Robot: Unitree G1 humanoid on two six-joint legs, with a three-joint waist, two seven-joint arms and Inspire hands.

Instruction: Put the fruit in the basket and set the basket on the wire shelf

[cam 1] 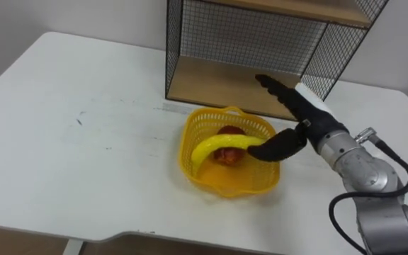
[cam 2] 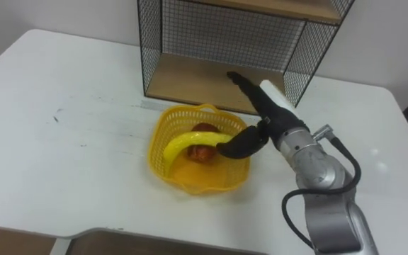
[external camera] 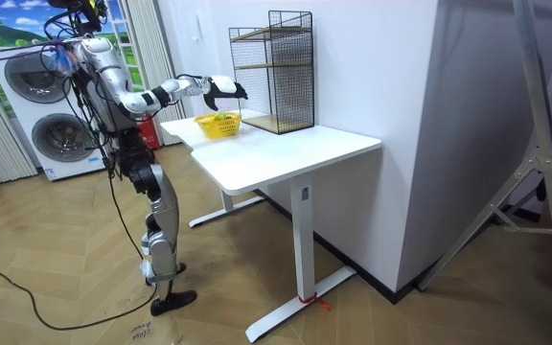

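Left eye view: my right hand (cam 1: 304,122) hangs spread over the basket (cam 1: 193,170), fingers straight toward the wire shelf (cam 1: 261,35), thumb at the end of the banana (cam 1: 218,146), which lies across a red fruit (cam 1: 227,157) inside. Right eye view: I grip nothing; the fruit looks settled. Room view: I stand at the table's (external camera: 286,153) long side, and the basket sits just before the shelf, handy for lifting in

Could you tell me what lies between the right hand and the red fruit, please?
The banana, in both eye views: it arches over the red fruit, its end at the thumb of the right hand.
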